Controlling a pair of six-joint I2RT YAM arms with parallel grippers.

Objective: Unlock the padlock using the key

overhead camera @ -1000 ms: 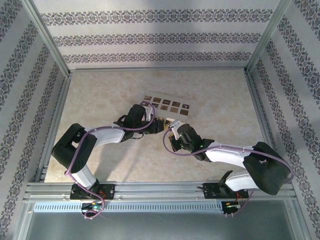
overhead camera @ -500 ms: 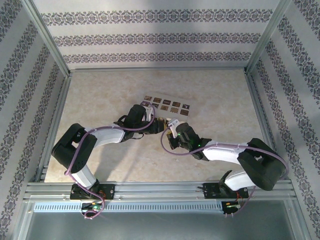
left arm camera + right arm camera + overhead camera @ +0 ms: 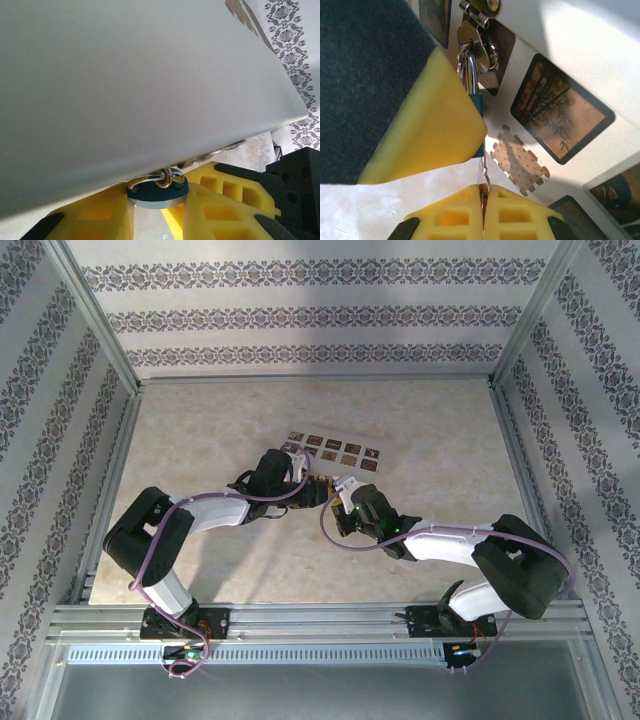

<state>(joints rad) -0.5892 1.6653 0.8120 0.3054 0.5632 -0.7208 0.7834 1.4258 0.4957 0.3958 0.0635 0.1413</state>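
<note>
Since the key point(image 3: 484, 167) is pinched edge-on and lined up with the underside of the padlock point(image 3: 475, 107), we judge the step in hand to be seating and turning it. We advise holding the blade on the lock's own axis, pressing in along that axis until it bottoms, and only then twisting from the wrist. The other arm should brace the body so that the turn goes into the cylinder and not into swinging the lock on its shackle point(image 3: 469, 65). We cannot tell how deep the blade sits; the silver sliver meets the bottom of the blue body, and no more can be read. Location noted: the small blue-bodied padlock hangs by that shackle from a hasp point(image 3: 479, 12) at the near side of the cream box point(image 3: 335, 450), which lies mid-table point(image 3: 420, 420), just ahead of both wrists. Right gripper point(image 3: 483, 194): yellow fingers pressed together, the thin key nipped between their tips. Left gripper point(image 3: 159, 202): jaws partly apart, one yellow finger on each side of the blue body, which we take to be clamped, though the box's shadow dims the contact. Risk recorded: a thin blade held by its end may slip or bend under side load.
</note>
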